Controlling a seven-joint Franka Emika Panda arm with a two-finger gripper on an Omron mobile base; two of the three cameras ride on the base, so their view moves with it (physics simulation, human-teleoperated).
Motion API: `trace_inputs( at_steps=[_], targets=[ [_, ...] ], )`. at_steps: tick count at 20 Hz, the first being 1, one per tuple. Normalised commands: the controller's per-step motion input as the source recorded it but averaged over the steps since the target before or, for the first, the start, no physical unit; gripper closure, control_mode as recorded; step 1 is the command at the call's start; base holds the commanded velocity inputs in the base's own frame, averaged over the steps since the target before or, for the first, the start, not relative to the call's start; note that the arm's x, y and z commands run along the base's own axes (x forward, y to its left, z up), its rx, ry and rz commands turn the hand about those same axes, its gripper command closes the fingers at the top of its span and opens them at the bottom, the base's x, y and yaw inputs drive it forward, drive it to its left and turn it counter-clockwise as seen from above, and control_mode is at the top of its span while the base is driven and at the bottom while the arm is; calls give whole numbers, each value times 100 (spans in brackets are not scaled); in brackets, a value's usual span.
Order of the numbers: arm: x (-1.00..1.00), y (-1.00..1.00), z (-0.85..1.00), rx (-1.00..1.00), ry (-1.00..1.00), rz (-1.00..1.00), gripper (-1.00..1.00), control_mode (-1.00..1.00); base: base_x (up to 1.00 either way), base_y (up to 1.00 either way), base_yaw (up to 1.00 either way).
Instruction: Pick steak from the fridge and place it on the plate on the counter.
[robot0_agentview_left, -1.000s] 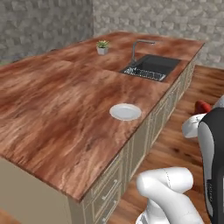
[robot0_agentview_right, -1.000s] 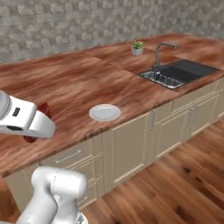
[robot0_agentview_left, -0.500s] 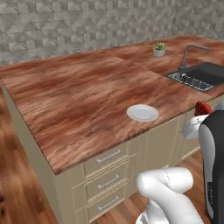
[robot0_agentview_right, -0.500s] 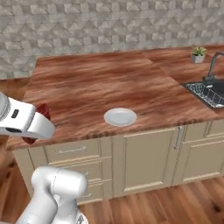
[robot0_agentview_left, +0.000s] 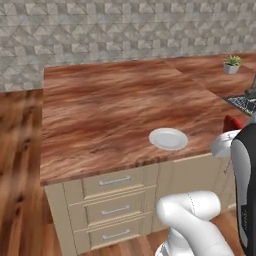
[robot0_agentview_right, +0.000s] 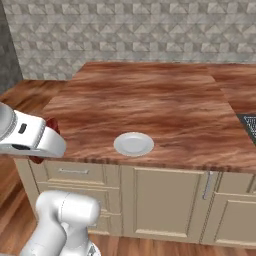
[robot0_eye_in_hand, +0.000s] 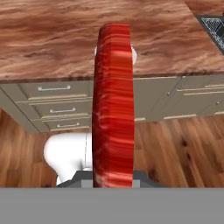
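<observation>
My gripper (robot0_agentview_right: 46, 141) is shut on the steak (robot0_eye_in_hand: 113, 109), a red slab of raw meat that stands on edge up the middle of the hand view. A bit of the steak (robot0_agentview_left: 232, 122) peeks out beside the white hand at the right of the left base view, and another bit of the steak (robot0_agentview_right: 53, 125) shows at the left of the right base view. The white plate (robot0_agentview_left: 168, 138) lies near the front edge of the wood-grain counter (robot0_agentview_left: 110, 110); the plate (robot0_agentview_right: 133, 144) is bare and to the right of the hand. The fridge is out of view.
Beige drawers (robot0_agentview_left: 116, 200) and cabinet doors (robot0_agentview_right: 165, 200) with silver handles face me under the counter. A sink (robot0_agentview_right: 248, 122) sits at the counter's right end, and a small potted plant (robot0_agentview_left: 231, 63) stands far right. A grey stone wall (robot0_agentview_left: 125, 30) rises behind, and wooden floor (robot0_agentview_left: 17, 165) lies to the left.
The whole scene has swung: the base has moved, so the counter's drawer side now faces the cameras and the plate sits nearer the middle. The steak stays in the shut gripper.
</observation>
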Motion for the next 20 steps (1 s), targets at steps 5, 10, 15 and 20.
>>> trace_inputs(
  at_steps=[5, 10, 15, 20],
  targets=[
    [0, 0, 0, 0, 0, 0, 100, 100, 29, -68, 14],
    [0, 0, 0, 0, 0, 0, 100, 100, 51, -46, 17],
    [0, 0, 0, 0, 0, 0, 100, 100, 72, -11, 24],
    [0, 0, 0, 0, 0, 0, 100, 100, 54, 0, 19]
  ],
)
